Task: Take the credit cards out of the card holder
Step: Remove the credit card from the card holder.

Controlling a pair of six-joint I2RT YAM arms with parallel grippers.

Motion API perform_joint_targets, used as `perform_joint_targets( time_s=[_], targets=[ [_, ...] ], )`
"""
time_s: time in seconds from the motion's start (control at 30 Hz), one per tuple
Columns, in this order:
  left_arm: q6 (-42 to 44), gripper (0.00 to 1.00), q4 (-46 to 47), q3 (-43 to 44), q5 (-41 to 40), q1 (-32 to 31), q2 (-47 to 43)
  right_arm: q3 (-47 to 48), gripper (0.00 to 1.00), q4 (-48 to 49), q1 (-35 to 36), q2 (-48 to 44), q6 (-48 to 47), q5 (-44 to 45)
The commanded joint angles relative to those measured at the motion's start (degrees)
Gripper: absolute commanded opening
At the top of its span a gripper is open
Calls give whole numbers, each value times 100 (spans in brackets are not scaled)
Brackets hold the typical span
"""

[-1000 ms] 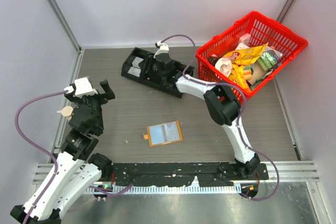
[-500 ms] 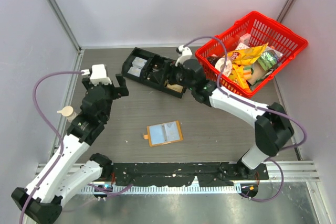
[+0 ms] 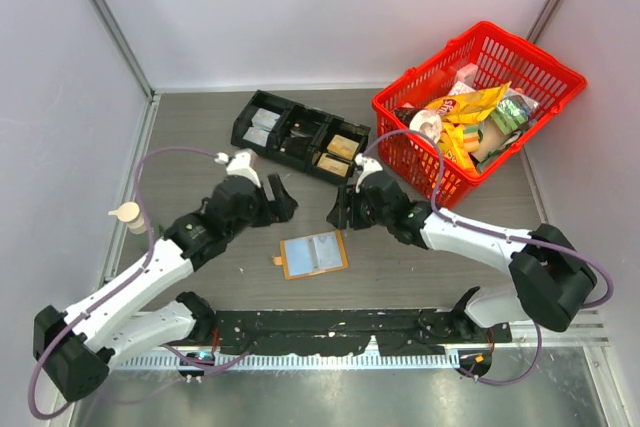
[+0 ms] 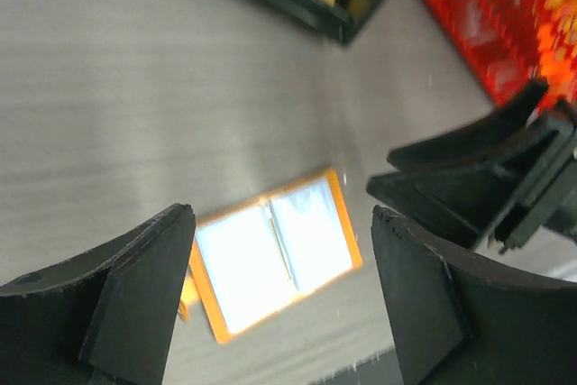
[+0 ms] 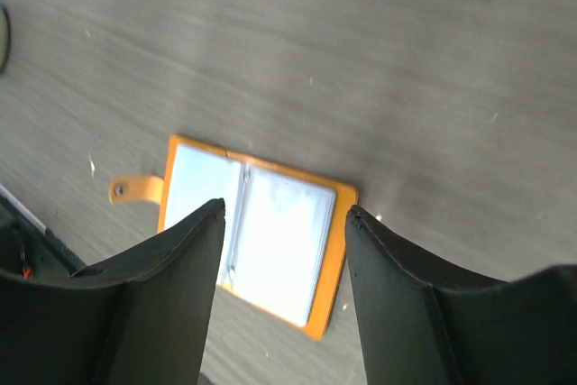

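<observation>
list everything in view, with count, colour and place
card holder: 1, tan-orange with two pale blue-grey panels, open flat, near centre of the table
compartment tray: 1, black, far centre-left, small items inside
basket: 1, red, far right
packets: several, yellow and mixed colours, in the basket
round object: 1, beige, left edge
table: 1, grey wood-grain
left gripper: 1, black, open, just far-left of the card holder
right gripper: 1, black, open, just far-right of the card holder
</observation>
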Motion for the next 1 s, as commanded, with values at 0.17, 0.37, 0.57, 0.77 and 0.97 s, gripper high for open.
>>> perform_joint_targets(
  time_s=[0.17,0.37,0.57,0.77,0.97],
  targets=[
    [-1279,78,11,-594,6,-1174,707,-611,50,555,321,198,705,-378],
    [-1543,63,170,-849,94,-1324,1260,-611,40,599,347,514,679,-466],
    [-1657,50,196,-1069,15,-1377,1718,-593,37,617,373,822,671,-571],
    [-1815,41,240,-1184,-12,-1482,1991,-585,33,608,365,840,653,-650],
    [-1859,39,319,-1166,-12,-1623,2193,-479,29,520,400,691,627,-800]
  ],
)
